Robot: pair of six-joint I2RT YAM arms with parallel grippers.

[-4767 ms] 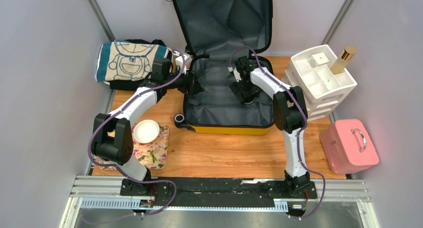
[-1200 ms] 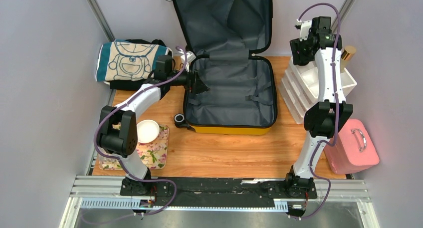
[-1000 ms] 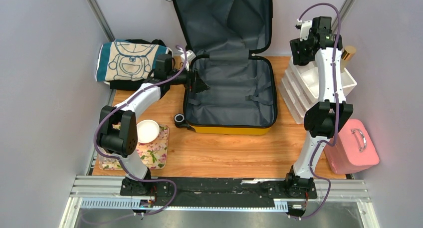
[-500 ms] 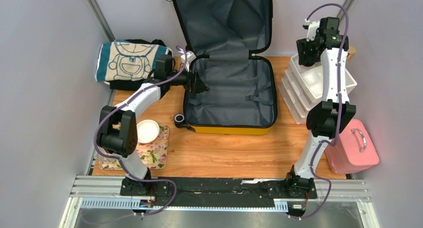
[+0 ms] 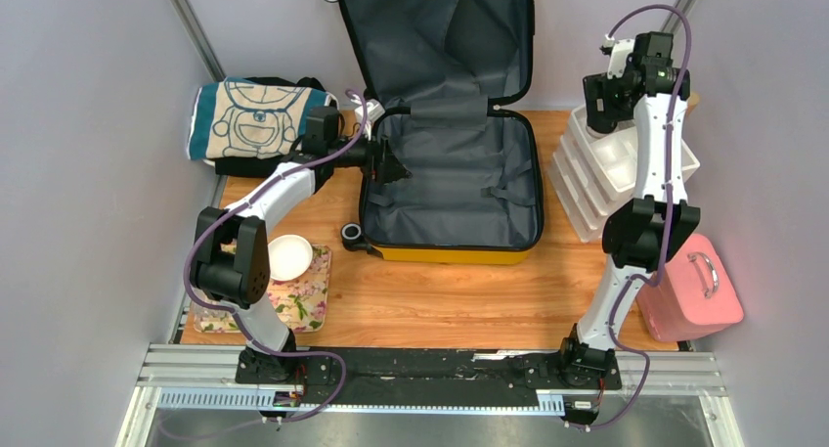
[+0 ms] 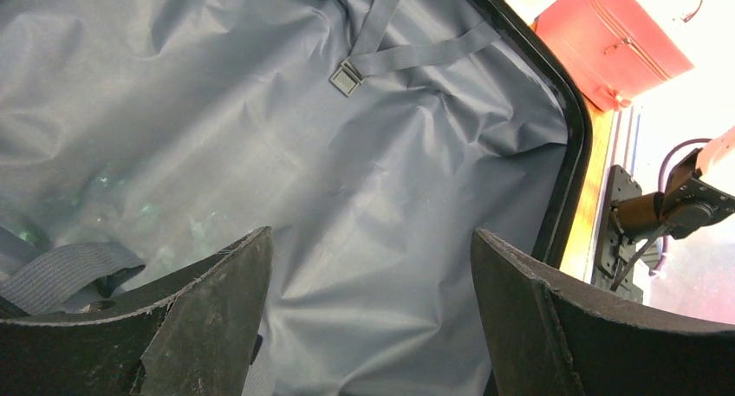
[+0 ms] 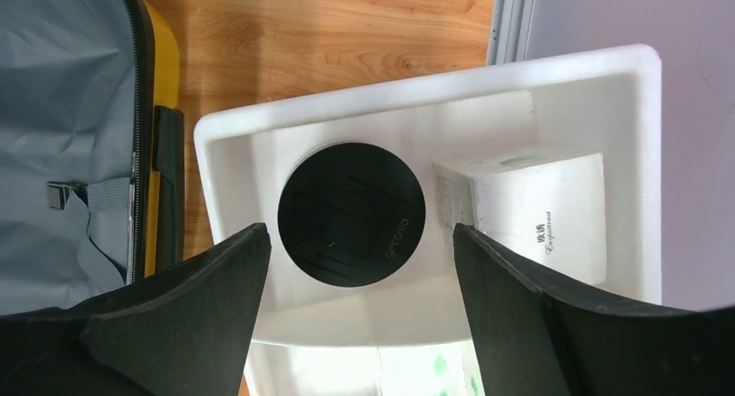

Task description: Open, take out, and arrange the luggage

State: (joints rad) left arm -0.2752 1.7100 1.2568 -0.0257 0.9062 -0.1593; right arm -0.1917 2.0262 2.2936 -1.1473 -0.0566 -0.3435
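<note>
Two arms work apart in the top view. The luggage [image 5: 445, 188] lies open at the middle of the bench [image 5: 440, 300], its long axis running from left to right along the back wall, where its lid leans upright. The left pincer [image 5: 391, 163] hangs just inside the luggage's left rim, so the left arm is much the nearer. The right pincer [image 5: 601, 114] is above the white organiser [image 5: 618, 158], with the luggage well off to its left.

From the left wrist, the left pincer [image 6: 371, 240] is spread and holds nothing. It faces the grey lining [image 6: 260, 127] and a strap buckle [image 6: 345, 78].

From the right wrist, the right pincer [image 7: 357, 231] is also spread and holds nothing. Directly under it, a black round lid [image 7: 351, 214] sits in a compartment of the organiser's tray [image 7: 416, 80], beside a small white box [image 7: 529, 214]. The luggage's yellow edge [image 7: 165, 58] shows at the left.

About five seconds earlier the right pincer was down inside the luggage's lower half. It has since swung over to the organiser, whose tray showed no black lid then. The left arm has barely shifted. Any further fetch probably means the right arm going back left.
</note>
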